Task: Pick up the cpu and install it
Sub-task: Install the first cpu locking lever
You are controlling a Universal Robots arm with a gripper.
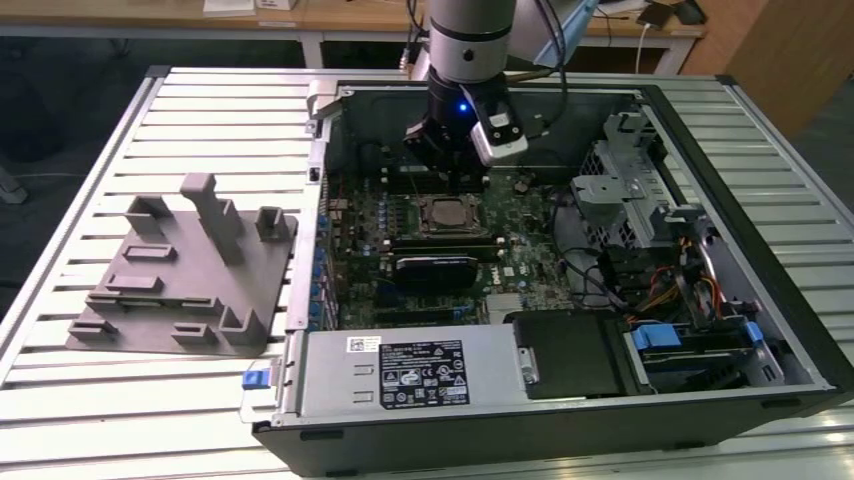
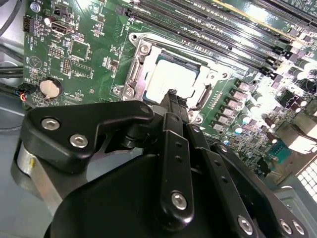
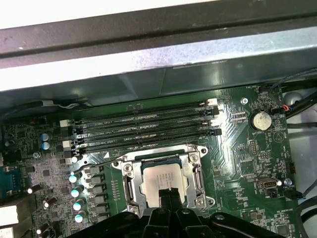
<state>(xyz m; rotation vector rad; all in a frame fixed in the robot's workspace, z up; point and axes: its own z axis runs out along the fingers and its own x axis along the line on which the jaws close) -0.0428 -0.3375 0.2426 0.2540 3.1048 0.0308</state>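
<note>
Cpu (image 3: 156, 178) lies seated in the socket (image 3: 128, 186) on the motherboard (image 3: 237, 163). Hand (image 3: 169, 192) is over the cpu's edge, fingers clenched together, grasping nothing.

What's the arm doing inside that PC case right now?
The arm's gripper is down inside the open computer case, over the motherboard. The cpu lies flat in the socket, silver top up. In both wrist views the fingertips are closed together right at the chip's near edge. I can't tell whether they touch it. Nothing is held between them.
</note>
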